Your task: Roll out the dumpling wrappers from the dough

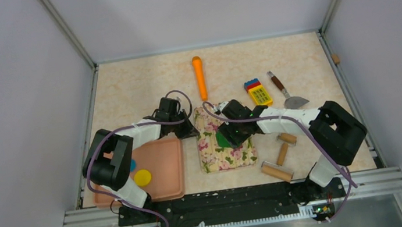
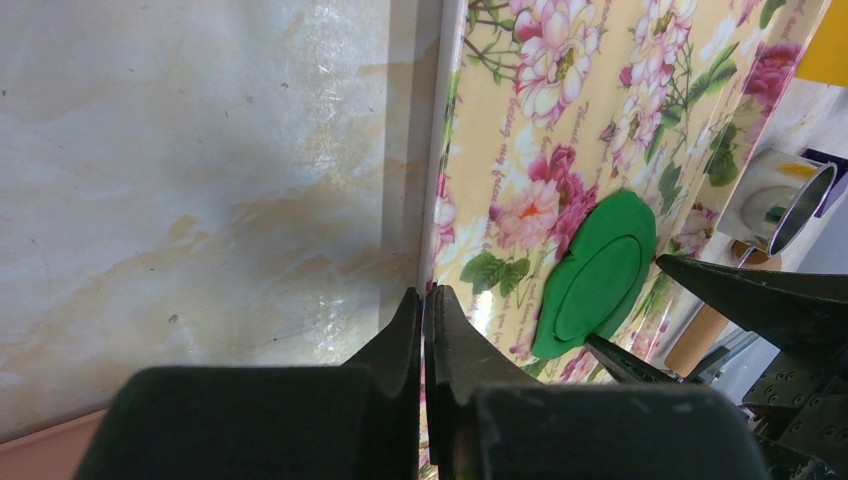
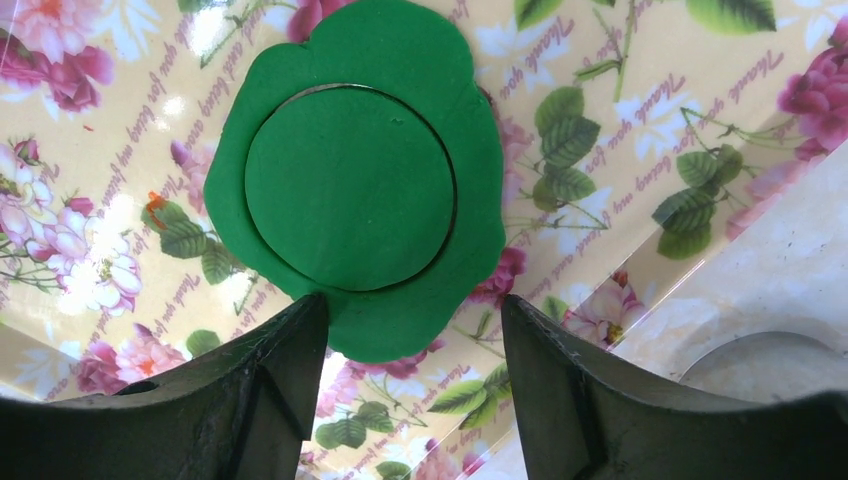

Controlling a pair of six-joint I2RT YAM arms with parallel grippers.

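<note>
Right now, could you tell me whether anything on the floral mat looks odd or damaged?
Nothing looks spilled or broken. One oddity: the dark green clay dough on the glossy floral mat has a ragged outline, and the round wrapper disc cut in it sits flush inside, not lifted out.

A floral mat [image 1: 215,152] lies between a pink tray [image 1: 164,165] and wooden rollers [image 1: 277,171], an orange stick [image 1: 200,77] beyond it.

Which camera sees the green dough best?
The right wrist view: the dough sits big and whole, its cut circle clear. The left wrist view shows it small and slanted; in the top view the right gripper hides most of it.
</note>
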